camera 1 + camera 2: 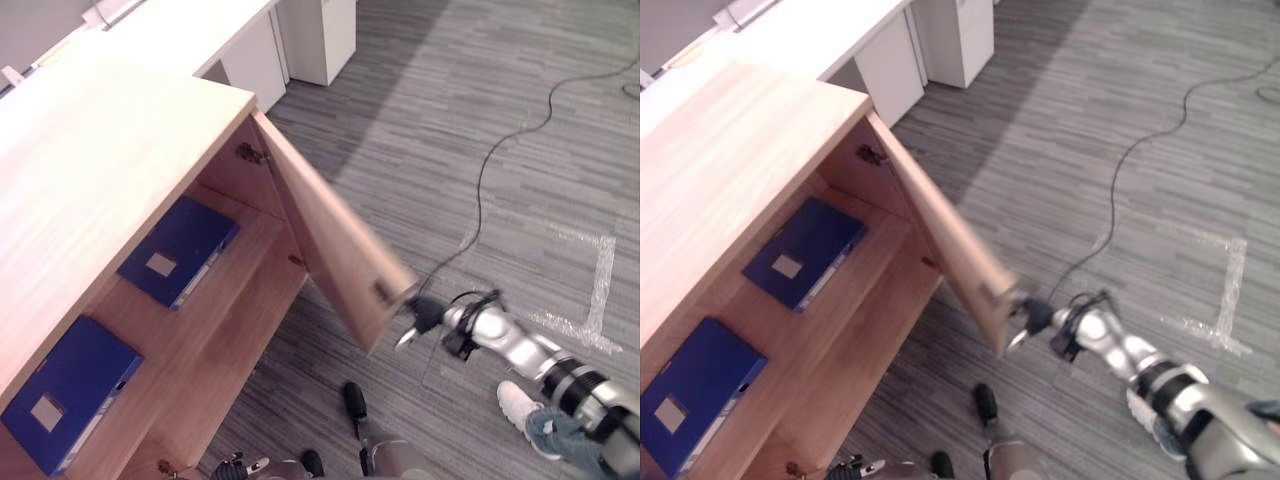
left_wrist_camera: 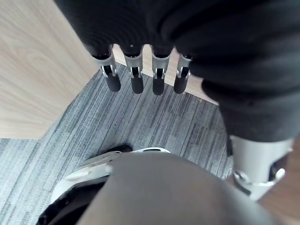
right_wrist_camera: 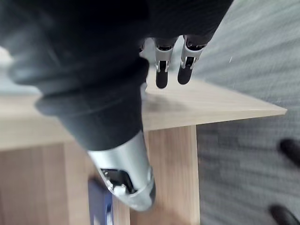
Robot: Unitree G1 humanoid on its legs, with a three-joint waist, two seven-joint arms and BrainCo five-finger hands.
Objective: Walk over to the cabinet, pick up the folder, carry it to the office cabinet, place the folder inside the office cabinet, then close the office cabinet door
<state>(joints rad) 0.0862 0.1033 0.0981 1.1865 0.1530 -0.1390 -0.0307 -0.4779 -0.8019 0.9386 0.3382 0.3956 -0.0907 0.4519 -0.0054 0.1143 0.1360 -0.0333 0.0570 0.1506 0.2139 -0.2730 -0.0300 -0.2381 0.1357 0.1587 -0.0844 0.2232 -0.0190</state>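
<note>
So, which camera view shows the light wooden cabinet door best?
The left eye view: the light wooden cabinet door shows whole, hinges to free edge, open, with the right hand at that edge. The right eye view shows it more edge-on. The right wrist view gives a close wooden corner, probably the door's, past the fingers.

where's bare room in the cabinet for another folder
Bare shelf between the far folder and the near folder, and a long strip in front of both, toward the door. Crowded at the door's edge, by the right hand.
</note>
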